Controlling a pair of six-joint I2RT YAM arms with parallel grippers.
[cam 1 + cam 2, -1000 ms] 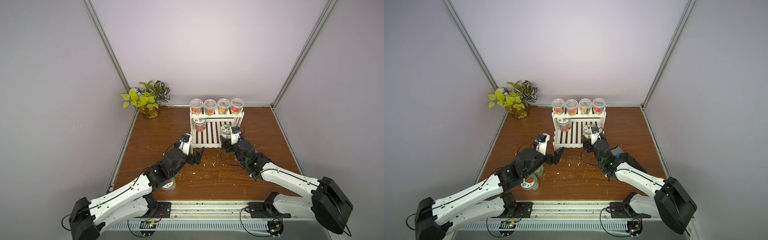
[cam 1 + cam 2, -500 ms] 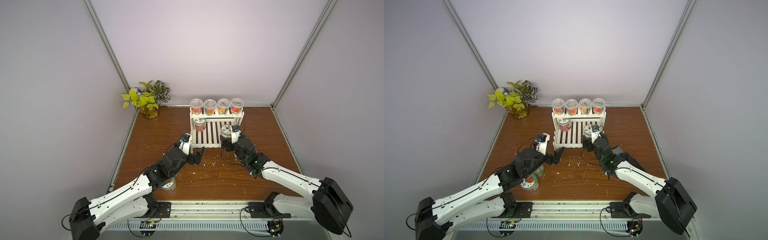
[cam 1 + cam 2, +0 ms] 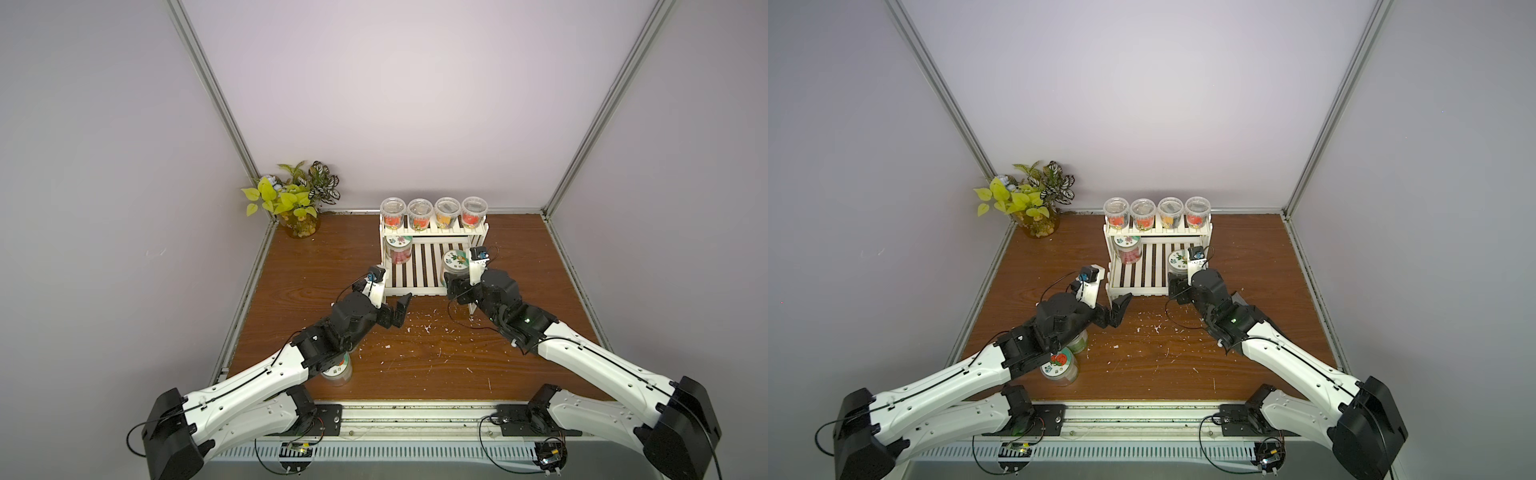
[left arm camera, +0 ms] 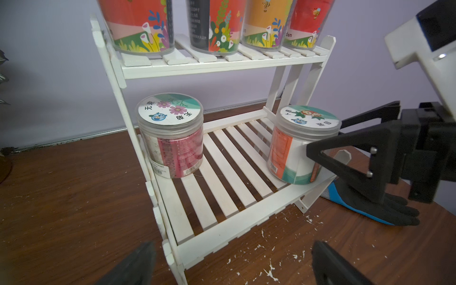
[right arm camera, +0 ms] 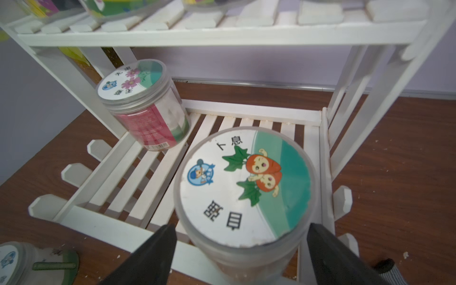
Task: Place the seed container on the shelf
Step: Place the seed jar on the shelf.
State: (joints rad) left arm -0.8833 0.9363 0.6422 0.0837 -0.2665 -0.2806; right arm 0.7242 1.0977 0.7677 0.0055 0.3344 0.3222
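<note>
The seed container (image 3: 455, 262) (image 3: 1179, 262) is a clear jar with a white and green lid printed with an orange cartoon. It stands upright at the right end of the lower tier of the white slatted shelf (image 3: 415, 286) (image 3: 1138, 291) (image 4: 222, 237) (image 5: 118, 222). My right gripper (image 3: 461, 284) (image 3: 1179, 286) (image 5: 240, 229) straddles the seed container (image 4: 299, 145) (image 5: 244, 187), open, one black finger on each side with a narrow gap. My left gripper (image 3: 392, 301) (image 3: 1111, 305) (image 4: 232, 249) hangs open and empty before the shelf's front left corner.
A pink-labelled jar (image 3: 399, 249) (image 4: 170, 133) (image 5: 143, 106) stands at the lower tier's left end. Several cups (image 3: 434, 212) fill the top tier. Two jars (image 3: 1061, 365) (image 3: 1077, 343) sit under my left arm. A plant (image 3: 297, 203) stands back left; a glove (image 4: 370, 204) lies right of the shelf.
</note>
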